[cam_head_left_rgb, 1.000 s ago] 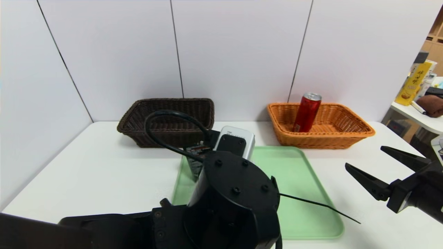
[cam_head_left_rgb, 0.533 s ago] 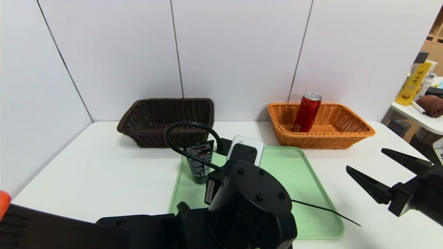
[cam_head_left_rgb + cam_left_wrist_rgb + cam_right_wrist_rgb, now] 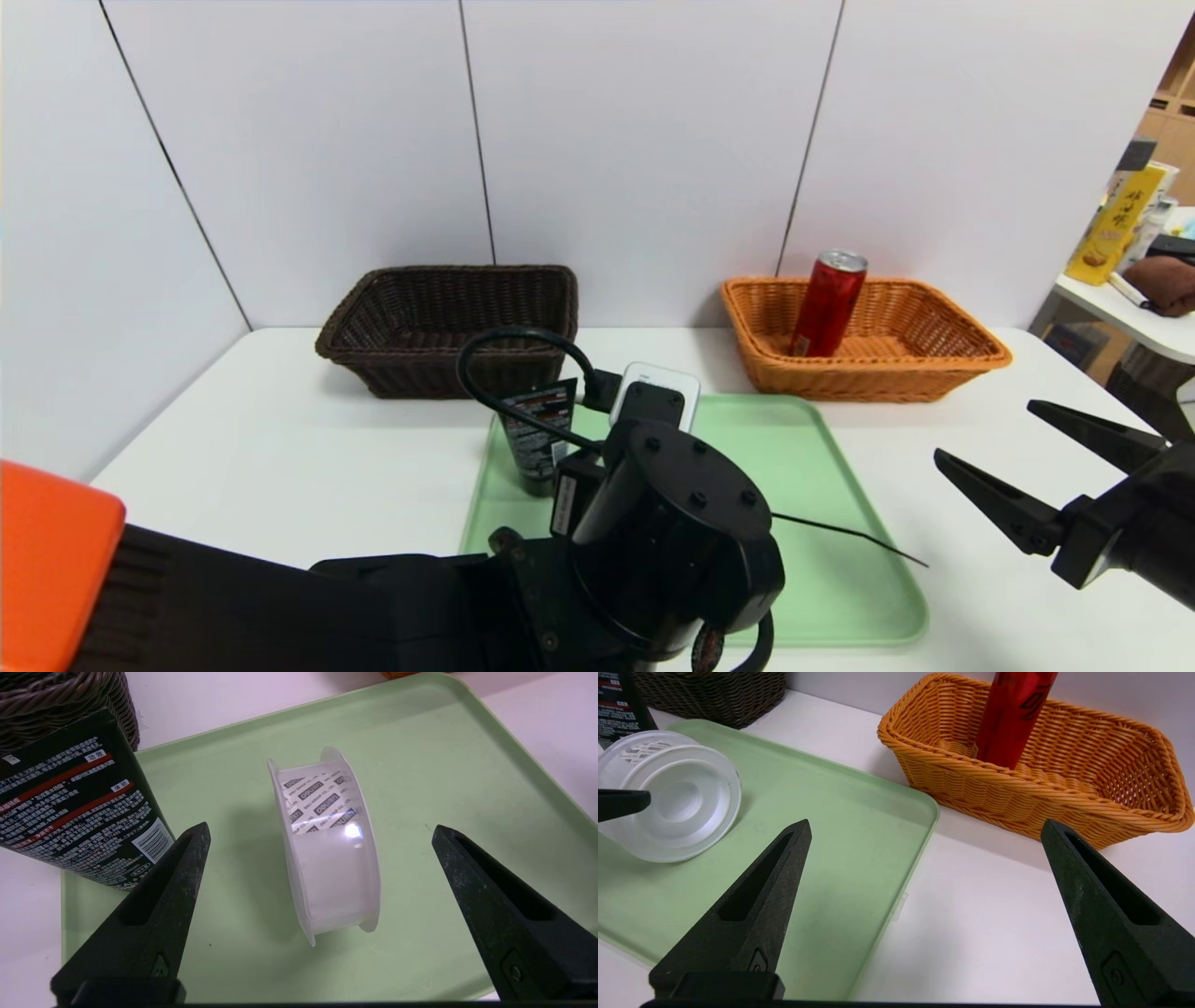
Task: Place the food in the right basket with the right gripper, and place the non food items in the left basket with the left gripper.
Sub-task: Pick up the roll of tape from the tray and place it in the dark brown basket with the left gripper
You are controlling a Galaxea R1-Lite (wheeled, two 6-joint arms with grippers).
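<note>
Left gripper (image 3: 320, 830) is over the green tray (image 3: 822, 467), jaws wide apart, the white roll (image 3: 327, 854) between its fingertips but not touched; roll stands on edge on the tray. Black tube (image 3: 539, 434) stands upright at the tray's far-left corner. Right gripper (image 3: 1027, 434) hangs over the table (image 3: 280, 467) near its right edge, jaws spread, empty. Far edge: dark brown basket (image 3: 448, 327) on the left; orange basket (image 3: 868, 345) on the right with the red can (image 3: 829, 303) leaning inside.
</note>
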